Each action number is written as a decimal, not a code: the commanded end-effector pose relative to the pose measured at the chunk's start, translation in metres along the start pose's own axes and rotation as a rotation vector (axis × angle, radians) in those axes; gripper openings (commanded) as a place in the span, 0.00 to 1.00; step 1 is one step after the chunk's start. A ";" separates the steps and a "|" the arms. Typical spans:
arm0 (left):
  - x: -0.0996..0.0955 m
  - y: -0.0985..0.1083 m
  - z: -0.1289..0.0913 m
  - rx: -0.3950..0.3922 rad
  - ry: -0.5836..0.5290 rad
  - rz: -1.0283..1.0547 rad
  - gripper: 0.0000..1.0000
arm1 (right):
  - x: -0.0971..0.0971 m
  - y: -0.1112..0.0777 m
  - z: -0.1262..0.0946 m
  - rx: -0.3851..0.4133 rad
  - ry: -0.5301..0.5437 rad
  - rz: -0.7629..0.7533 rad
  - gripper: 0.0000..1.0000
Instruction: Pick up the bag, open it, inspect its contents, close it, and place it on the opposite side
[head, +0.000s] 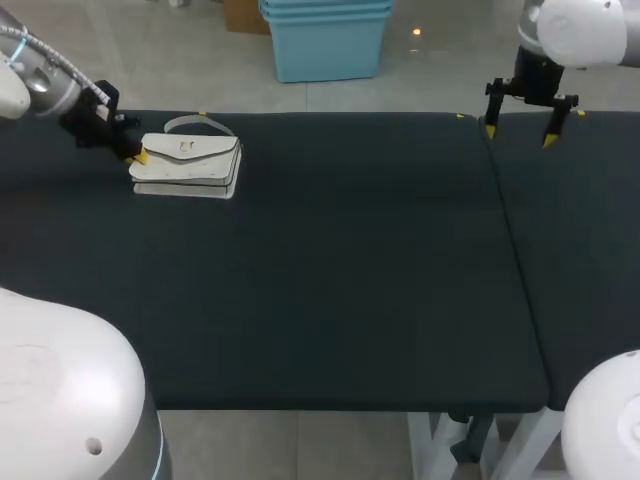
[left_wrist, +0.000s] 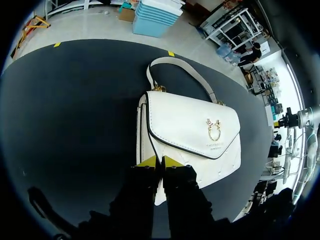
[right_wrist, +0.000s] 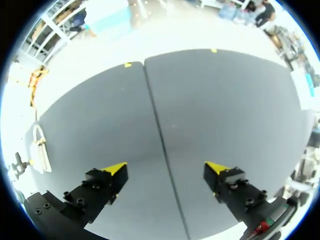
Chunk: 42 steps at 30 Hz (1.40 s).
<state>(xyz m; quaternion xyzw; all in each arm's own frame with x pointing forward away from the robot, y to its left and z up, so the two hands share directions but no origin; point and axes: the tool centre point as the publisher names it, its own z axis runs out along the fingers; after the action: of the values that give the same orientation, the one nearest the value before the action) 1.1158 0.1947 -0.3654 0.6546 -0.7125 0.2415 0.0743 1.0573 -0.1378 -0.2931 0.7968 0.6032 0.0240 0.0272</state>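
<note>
A white handbag with a gold clasp and a pale strap lies flat at the table's far left. My left gripper is at the bag's left end. In the left wrist view the bag lies just ahead of that gripper, whose yellow tips are pinched together on the bag's near edge, by the flap's corner. My right gripper hangs open above the far right of the table, with nothing between its fingers. In the right wrist view the bag shows small, far to the side.
The dark table is made of two mats with a seam running front to back on the right. A light blue bin stands on the floor beyond the far edge.
</note>
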 end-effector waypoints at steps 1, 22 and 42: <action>-0.021 -0.017 -0.002 -0.056 0.004 0.000 0.00 | -0.005 0.001 -0.002 -0.005 -0.006 0.006 1.00; -0.126 -0.046 -0.055 -0.042 -0.073 -0.034 0.00 | -0.012 0.006 -0.004 0.008 -0.006 0.034 1.00; -0.142 -0.059 -0.058 -0.022 -0.122 -0.001 1.00 | -0.012 0.006 -0.004 0.008 -0.006 0.034 1.00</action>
<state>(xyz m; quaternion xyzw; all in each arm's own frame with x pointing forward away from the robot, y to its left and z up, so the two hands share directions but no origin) 1.1785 0.3523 -0.3646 0.6661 -0.7142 0.2122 0.0349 1.0590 -0.1513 -0.2892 0.8064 0.5904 0.0219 0.0248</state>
